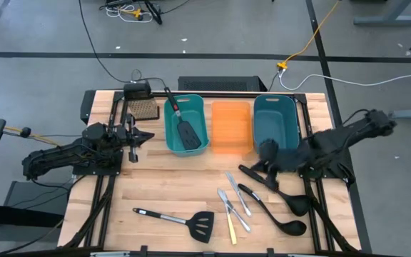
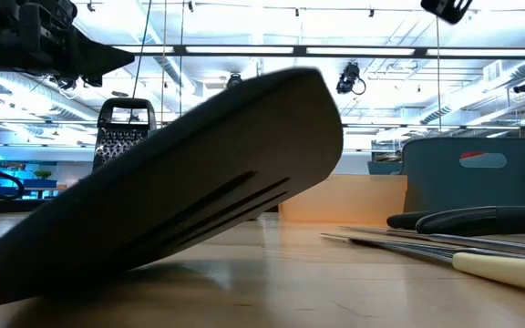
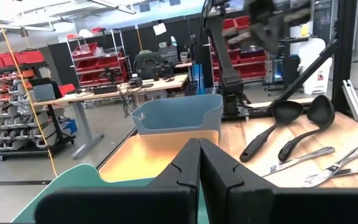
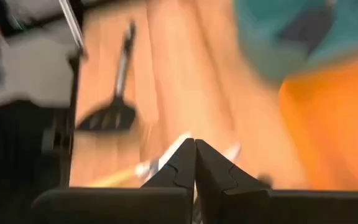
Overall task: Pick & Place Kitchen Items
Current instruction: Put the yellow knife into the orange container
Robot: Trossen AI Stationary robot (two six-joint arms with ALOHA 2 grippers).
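One black slotted spatula [image 1: 186, 133] lies inside the left teal bin [image 1: 171, 127], its handle leaning on the far rim. A second spatula [image 1: 180, 219] lies flat on the table near the front edge, and its blade [image 2: 180, 210] fills the low view. Three table knives [image 1: 234, 203], one of them yellow-handled [image 1: 230, 228], and two black ladles [image 1: 287, 210] lie flat at front right. My left gripper [image 3: 199, 152] is shut, held level left of the teal bin and touching nothing. My right gripper [image 4: 195, 152], blurred, is shut above the ladles' handle ends [image 1: 266, 153].
An orange bin [image 1: 232, 127] and a darker teal bin [image 1: 275, 121] stand in a row right of the first bin. A box grater stands at the far left. Bare wood lies between the bins and the front utensils.
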